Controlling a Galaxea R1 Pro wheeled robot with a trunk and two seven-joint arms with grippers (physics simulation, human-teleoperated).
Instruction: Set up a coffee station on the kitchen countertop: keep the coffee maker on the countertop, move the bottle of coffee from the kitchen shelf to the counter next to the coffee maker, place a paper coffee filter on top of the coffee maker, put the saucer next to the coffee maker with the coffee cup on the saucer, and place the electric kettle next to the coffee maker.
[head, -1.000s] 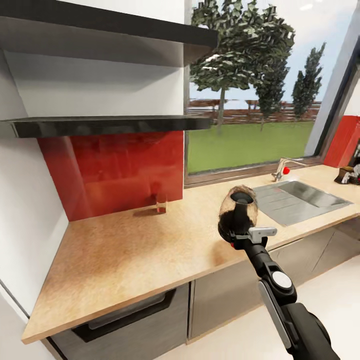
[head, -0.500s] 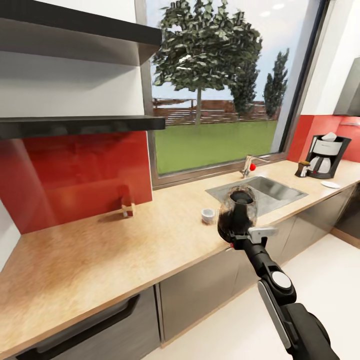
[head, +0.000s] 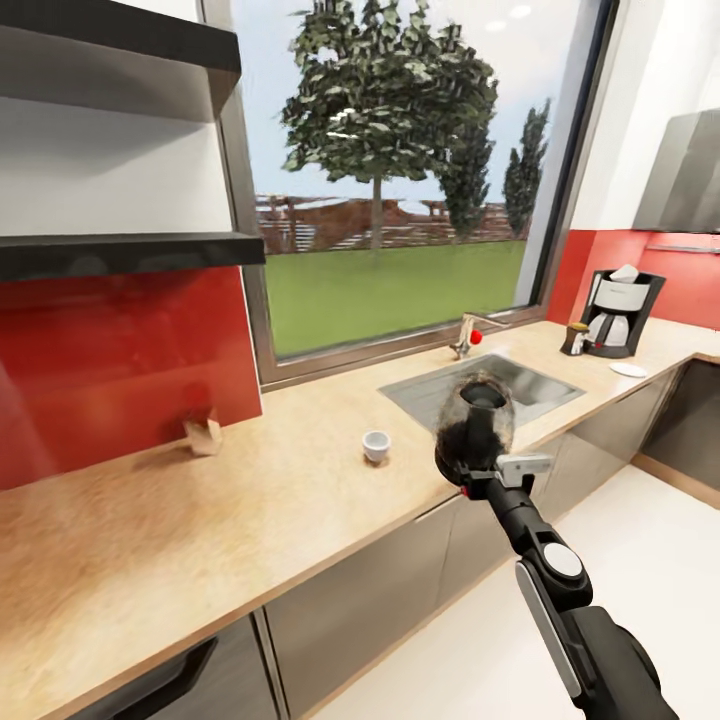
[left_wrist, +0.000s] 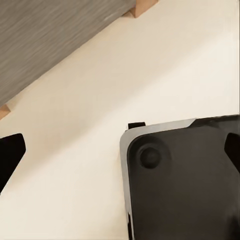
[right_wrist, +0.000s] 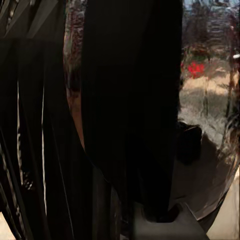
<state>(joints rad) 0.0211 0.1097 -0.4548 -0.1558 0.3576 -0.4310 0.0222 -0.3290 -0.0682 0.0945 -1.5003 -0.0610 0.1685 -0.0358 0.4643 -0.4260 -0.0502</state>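
One kettle (head: 476, 425), dark and smoky, rides in the right tool (head: 487, 470), which is closed on its black handle and carries it in the air over the front edge of the desk (head: 200, 520), before the sink (head: 480, 385). It looks rigid and smooth, probably top-heavy when held from the handle, so it may swing or tip; the handle seems the only sound place to take hold, since the rounded body would likely slip between fingers. On the desk near it stands the cup (head: 376, 446), small, light and easy to knock over. Far along the desk, by the red wall, sits the coffee maker (head: 620, 312) with the bottle (head: 576, 339) just beside it and the saucer (head: 628, 370) near its front. In the right wrist view the kettle's handle (right_wrist: 130, 100) and dark glass crowd the picture, so the fingers' contact is hard to make out. The left tool (left_wrist: 120, 150) hangs over pale floor above the robot's dark base; the jaws stand wide apart, holding nothing. Whether a filter lies on the maker is too small to tell.
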